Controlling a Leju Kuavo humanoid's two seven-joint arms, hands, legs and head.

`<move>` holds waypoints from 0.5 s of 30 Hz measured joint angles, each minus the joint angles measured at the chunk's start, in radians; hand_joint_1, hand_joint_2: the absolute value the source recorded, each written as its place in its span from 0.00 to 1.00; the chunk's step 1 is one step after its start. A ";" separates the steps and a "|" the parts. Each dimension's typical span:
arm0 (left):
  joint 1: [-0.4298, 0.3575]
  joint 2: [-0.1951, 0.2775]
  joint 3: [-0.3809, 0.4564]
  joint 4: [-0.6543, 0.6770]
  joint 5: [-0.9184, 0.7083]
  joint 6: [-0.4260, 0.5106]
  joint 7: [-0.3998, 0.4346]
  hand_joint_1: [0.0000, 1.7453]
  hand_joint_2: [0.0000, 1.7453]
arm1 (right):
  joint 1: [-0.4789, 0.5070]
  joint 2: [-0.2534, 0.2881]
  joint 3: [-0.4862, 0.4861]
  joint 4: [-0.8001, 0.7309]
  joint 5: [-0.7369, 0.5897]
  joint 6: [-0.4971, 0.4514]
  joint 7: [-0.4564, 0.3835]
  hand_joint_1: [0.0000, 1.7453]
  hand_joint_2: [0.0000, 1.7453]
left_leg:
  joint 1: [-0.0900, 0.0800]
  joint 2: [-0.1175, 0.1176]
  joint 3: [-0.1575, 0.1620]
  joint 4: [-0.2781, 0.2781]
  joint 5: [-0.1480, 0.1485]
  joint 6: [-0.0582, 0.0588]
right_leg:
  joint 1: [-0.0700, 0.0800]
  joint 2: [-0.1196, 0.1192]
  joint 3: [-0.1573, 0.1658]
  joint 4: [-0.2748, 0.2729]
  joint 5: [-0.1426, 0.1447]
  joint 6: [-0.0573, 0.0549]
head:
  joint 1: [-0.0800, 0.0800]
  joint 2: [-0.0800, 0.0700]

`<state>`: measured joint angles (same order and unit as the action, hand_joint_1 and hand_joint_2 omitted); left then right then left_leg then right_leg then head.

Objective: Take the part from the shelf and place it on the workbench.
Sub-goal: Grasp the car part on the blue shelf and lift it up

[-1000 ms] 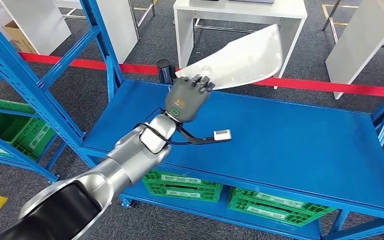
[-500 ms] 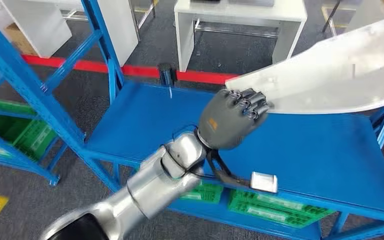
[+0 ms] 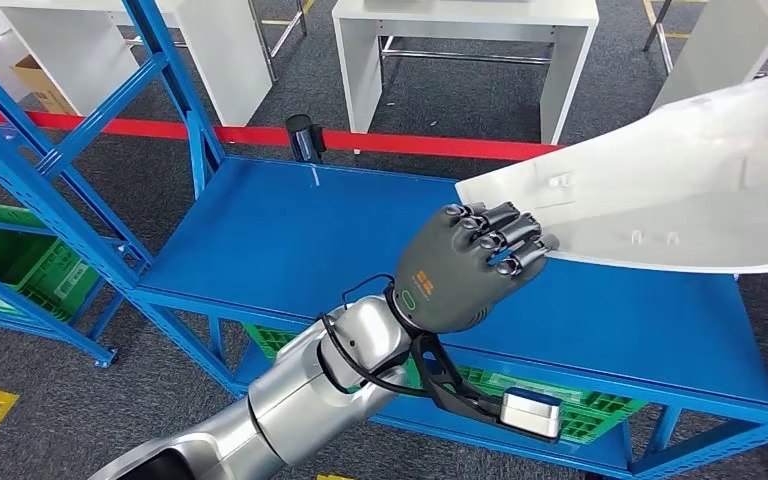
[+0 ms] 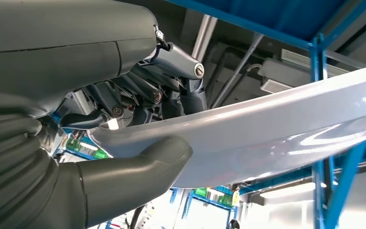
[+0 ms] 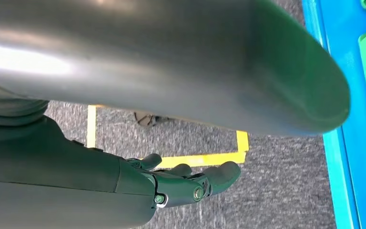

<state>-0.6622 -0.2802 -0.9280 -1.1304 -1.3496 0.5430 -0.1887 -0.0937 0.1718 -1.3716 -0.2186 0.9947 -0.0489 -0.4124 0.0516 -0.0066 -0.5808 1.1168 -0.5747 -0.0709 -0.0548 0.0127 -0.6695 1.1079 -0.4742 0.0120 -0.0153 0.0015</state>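
From the head view I see my left hand (image 3: 465, 268), dark grey with an orange mark on its back, at the centre of the frame, its fingers (image 3: 505, 235) curled over the near corner of a large white curved panel (image 3: 660, 190). The panel is the part I am carrying; it runs from the hand toward the upper right of the frame and off the right edge, held in the air above the blue shelf deck (image 3: 290, 240), not resting on it. My silver left arm (image 3: 310, 390) rises from the lower left of the frame. In the left wrist view the thick grey thumb (image 4: 143, 167) presses one face of the glossy panel (image 4: 276, 133) while the darker fingers (image 4: 190, 95) clamp the other, so the grip is firm on the panel's edge. Green plastic crates (image 3: 20, 255) sit on a lower shelf at the left of the head view, and more show under the deck at lower centre. A red line (image 3: 260, 135) crosses the grey floor behind the shelf, with white tables (image 3: 460, 40) beyond it at the top. In the right wrist view my right hand (image 5: 181, 183) hangs over grey carpet with yellow floor tape (image 5: 195, 157), fingers loosely spread and holding nothing.
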 joint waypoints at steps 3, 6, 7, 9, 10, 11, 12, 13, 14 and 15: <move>0.001 0.000 -0.002 -0.004 0.003 0.002 -0.001 1.00 1.00 | 0.001 0.000 0.000 0.000 -0.005 0.000 0.003 0.00 0.00 | -0.014 0.002 -0.066 0.175 -0.103 0.016 | 0.015 -0.006 -0.021 -0.002 0.018 -0.015 | -0.006 0.000; 0.003 -0.001 -0.002 -0.005 0.008 0.002 -0.003 1.00 1.00 | 0.001 0.000 0.000 0.000 -0.010 0.000 0.005 0.00 0.00 | -0.035 0.002 -0.024 0.145 -0.086 0.051 | 0.034 -0.008 -0.049 -0.003 0.043 -0.021 | -0.006 0.000; 0.002 -0.004 -0.002 -0.006 0.009 0.003 -0.004 1.00 1.00 | 0.001 0.000 0.000 0.000 -0.010 0.000 0.006 0.00 0.00 | -0.045 0.002 0.018 0.077 -0.066 0.068 | 0.038 -0.008 -0.056 -0.003 0.053 -0.022 | -0.006 0.000; 0.001 -0.012 -0.003 -0.012 0.010 0.003 -0.007 1.00 1.00 | 0.001 0.001 0.000 0.000 -0.010 -0.007 0.010 0.00 0.00 | -0.063 0.004 0.072 -0.029 -0.036 0.093 | 0.040 -0.009 -0.061 -0.011 0.072 -0.015 | -0.004 0.000; -0.001 -0.015 -0.004 -0.014 0.010 0.004 -0.009 1.00 1.00 | 0.001 0.002 0.000 0.000 -0.010 -0.012 0.013 0.00 0.00 | -0.070 0.005 0.078 -0.050 -0.028 0.098 | 0.036 -0.010 -0.059 -0.018 0.082 -0.008 | -0.004 0.000; -0.002 -0.018 -0.005 -0.016 0.010 0.004 -0.010 1.00 1.00 | 0.001 0.002 0.000 0.000 -0.010 -0.016 0.014 0.00 0.00 | -0.074 0.006 0.073 -0.053 -0.016 0.100 | 0.032 -0.010 -0.057 -0.028 0.093 0.000 | -0.005 0.000; -0.003 -0.019 -0.006 -0.017 0.011 0.004 -0.010 1.00 1.00 | 0.001 0.002 0.000 0.000 -0.009 -0.018 0.012 0.00 0.00 | -0.077 0.006 0.069 -0.061 0.000 0.102 | 0.029 -0.011 -0.056 -0.038 0.106 0.009 | -0.009 0.000; -0.003 -0.019 -0.006 -0.018 0.011 0.005 -0.010 1.00 1.00 | 0.001 0.002 0.000 0.000 -0.009 -0.016 0.009 0.00 0.00 | -0.076 0.007 0.064 -0.069 0.018 0.104 | 0.026 -0.010 -0.057 -0.045 0.111 0.015 | -0.010 0.000; -0.002 -0.020 -0.006 -0.020 0.011 0.004 -0.009 1.00 1.00 | 0.002 0.002 0.000 0.000 -0.008 -0.015 0.004 0.00 0.00 | -0.073 0.008 0.057 -0.079 0.038 0.107 | 0.026 -0.010 -0.062 -0.041 0.095 0.018 | -0.010 0.000; -0.001 -0.020 -0.006 -0.021 0.011 0.004 -0.008 1.00 1.00 | 0.002 0.002 0.000 0.000 -0.008 -0.014 -0.002 0.00 0.00 | -0.070 0.009 0.047 -0.089 0.058 0.108 | 0.027 -0.010 -0.069 -0.019 0.058 0.021 | -0.008 0.000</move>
<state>-0.6632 -0.3000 -0.9341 -1.1516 -1.3390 0.5472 -0.1970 -0.0913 0.1739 -1.3714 -0.2185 0.9867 -0.0633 -0.4139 -0.0185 0.0021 -0.5334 1.0279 -0.5165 0.0376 -0.0273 0.0031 -0.7389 1.0893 -0.4165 0.0332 -0.0228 0.0015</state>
